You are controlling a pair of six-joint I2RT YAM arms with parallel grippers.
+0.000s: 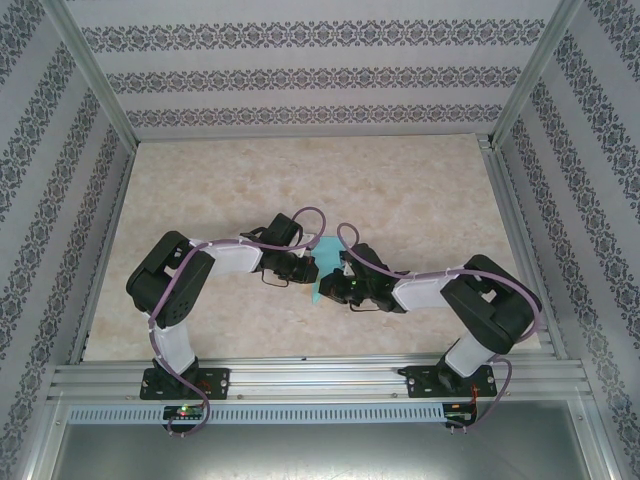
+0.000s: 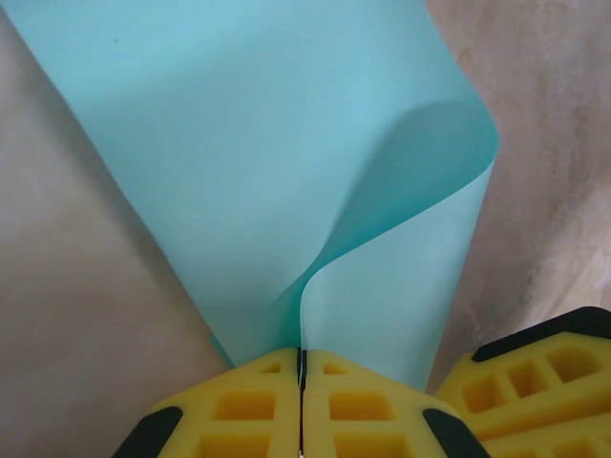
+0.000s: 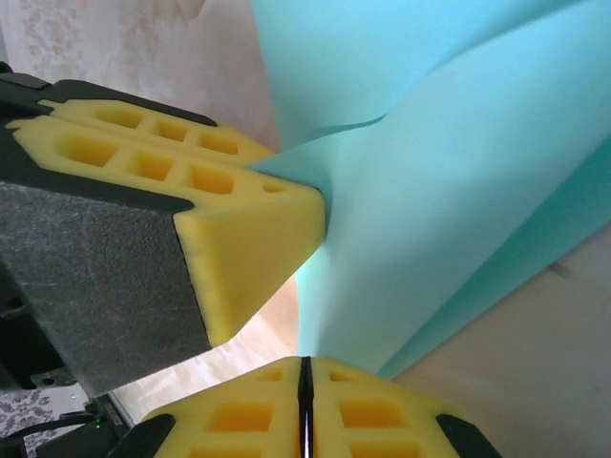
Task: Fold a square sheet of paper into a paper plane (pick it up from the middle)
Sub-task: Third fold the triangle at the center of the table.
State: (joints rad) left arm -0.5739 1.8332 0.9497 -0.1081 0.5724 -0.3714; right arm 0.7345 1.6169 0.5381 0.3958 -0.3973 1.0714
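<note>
**Top view.** Two arms reach inward over the marbled table (image 1: pixel 300 180) and meet near its middle. The left pincer (image 1: pixel 303 268) and the right pincer (image 1: pixel 340 284) stand tip to tip, just beside each other, with the teal paper (image 1: pixel 324 244) between them. Slivers of the sheet show above and below the pincers. The wrists hide the rest.

**Left wrist view.** The left pincer (image 2: pixel 302 364) is closed, its yellow pads meeting along one thin seam. An edge of the paper (image 2: pixel 239 143) runs into that seam, so the sheet is pinched there. From the grip the paper fans out away from the camera, with the table (image 2: pixel 76 286) behind it on either side. At right, one layer curls over in a soft, uncreased bend. The right pincer (image 2: pixel 539 405) sits at lower right, just beside the grip.

**Right wrist view.** The right pincer (image 3: pixel 305 372) is likewise closed above the paper (image 3: pixel 458 143), which passes wide beneath its tips. The left pincer (image 3: pixel 301 196) enters from the left, its yellow tip meeting the sheet just above the right pincer's tips. The paper spreads up and to the right in overlapping layers. The table (image 3: pixel 544 372) shows at lower right.
</note>
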